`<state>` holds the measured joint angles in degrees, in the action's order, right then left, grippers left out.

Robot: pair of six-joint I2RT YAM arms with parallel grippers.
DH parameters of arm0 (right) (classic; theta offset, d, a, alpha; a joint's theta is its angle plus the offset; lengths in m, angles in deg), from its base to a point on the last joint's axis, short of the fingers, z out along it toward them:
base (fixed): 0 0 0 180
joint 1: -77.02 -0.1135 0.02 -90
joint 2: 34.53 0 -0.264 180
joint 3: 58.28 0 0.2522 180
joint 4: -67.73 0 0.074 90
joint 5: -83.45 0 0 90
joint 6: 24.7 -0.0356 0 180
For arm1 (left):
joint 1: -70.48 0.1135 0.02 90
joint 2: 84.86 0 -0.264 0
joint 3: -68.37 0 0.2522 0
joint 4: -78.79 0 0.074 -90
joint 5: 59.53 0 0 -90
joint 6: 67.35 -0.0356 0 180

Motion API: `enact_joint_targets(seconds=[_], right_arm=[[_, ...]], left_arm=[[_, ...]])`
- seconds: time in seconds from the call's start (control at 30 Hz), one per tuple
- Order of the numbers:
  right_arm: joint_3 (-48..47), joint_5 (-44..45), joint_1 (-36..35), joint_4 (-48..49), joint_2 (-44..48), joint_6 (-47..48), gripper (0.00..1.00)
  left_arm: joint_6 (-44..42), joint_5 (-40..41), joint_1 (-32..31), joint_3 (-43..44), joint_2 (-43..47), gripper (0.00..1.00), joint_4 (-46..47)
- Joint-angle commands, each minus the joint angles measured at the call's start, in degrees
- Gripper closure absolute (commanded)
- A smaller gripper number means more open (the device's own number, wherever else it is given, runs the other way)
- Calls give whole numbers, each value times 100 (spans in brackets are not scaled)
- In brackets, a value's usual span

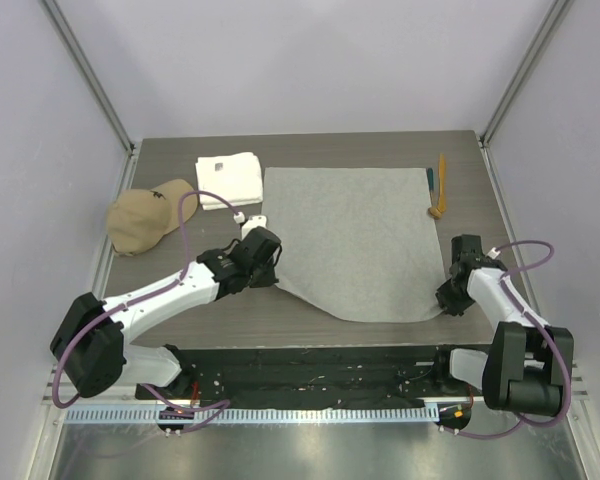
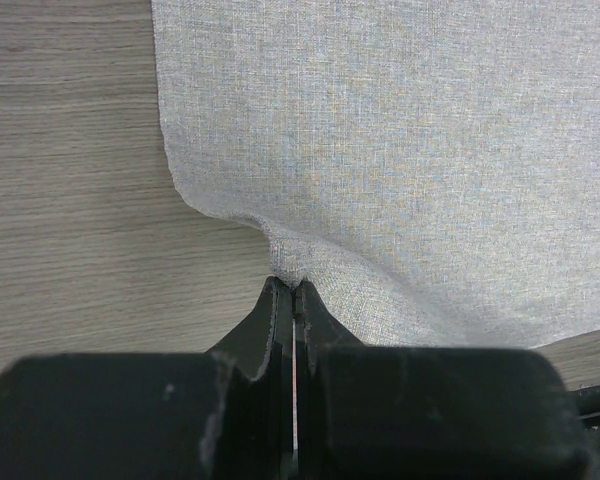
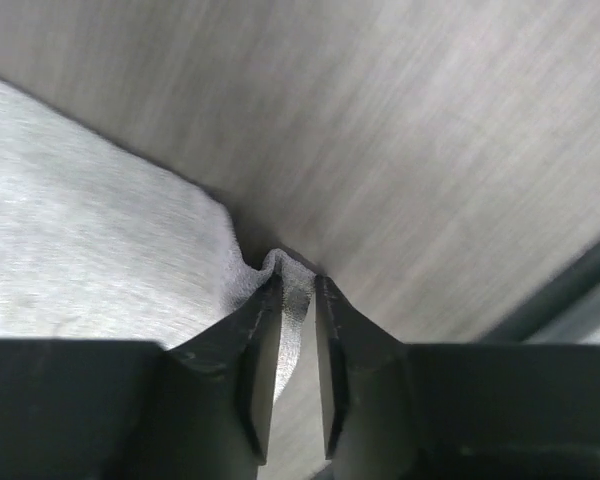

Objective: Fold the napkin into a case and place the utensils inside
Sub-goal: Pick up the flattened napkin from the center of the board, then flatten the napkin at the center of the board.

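Observation:
The light-grey napkin [image 1: 355,240] lies spread flat in the middle of the table. My left gripper [image 1: 272,262] is shut on its near-left corner. In the left wrist view the jaws [image 2: 292,288] pinch a puckered bit of the cloth edge [image 2: 380,130]. My right gripper [image 1: 448,296] is at the near-right corner. In the right wrist view [image 3: 298,285] its jaws stand a narrow gap apart with the bunched cloth corner [image 3: 285,270] held between the tips. The utensils [image 1: 437,190] lie together just past the napkin's far-right corner: an orange-yellow stick, a teal-handled piece and a tan wooden one.
A folded white towel [image 1: 229,180] lies at the far left of the napkin. A tan cap [image 1: 150,215] sits left of it near the table's left edge. Metal frame posts stand at the back corners. A black strip runs along the near edge [image 1: 310,365].

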<state>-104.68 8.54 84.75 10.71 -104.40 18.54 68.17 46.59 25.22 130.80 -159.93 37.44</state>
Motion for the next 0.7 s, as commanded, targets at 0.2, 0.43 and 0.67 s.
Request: enact_joint_targets(seconds=[0.2, 0.43, 0.67], right_arm=[[1076, -200, -8, 1700, 799, -404, 86], [243, -217, -8, 601, 1440, -211, 99], [-865, -524, -8, 302, 2336, 378, 99]], left_arm=[[-25, 163, 69, 143, 142, 100, 9], [19, 269, 78, 249, 413, 100, -194], [-200, 278, 87, 512, 940, 100, -256]])
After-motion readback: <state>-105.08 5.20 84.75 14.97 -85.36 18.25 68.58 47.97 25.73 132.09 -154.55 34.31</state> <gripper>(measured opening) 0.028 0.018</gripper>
